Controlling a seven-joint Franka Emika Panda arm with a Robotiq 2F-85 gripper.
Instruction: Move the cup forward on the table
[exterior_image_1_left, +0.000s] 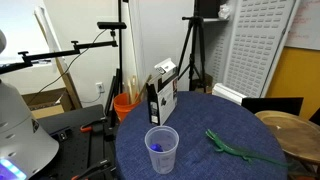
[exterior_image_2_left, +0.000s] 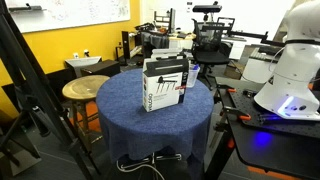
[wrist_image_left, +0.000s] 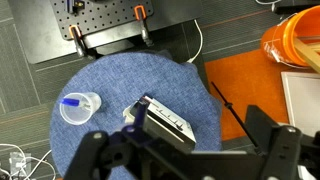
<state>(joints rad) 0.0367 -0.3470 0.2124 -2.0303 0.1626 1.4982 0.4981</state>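
Observation:
The cup is a clear, bluish tumbler with a small purple-blue bit inside it, near the rim. It stands upright near one edge of the round, dark blue table. In the wrist view the cup is at the left of the table. My gripper hangs high above the table with its dark fingers spread wide, open and empty, well away from the cup. The gripper does not show in the exterior views. In an exterior view the table shows, but the cup is mostly hidden behind the box.
A black-and-white box stands mid-table and also shows in the wrist view. A green toy lizard lies beside the cup. An orange bucket, a round wooden stool and tripods surround the table.

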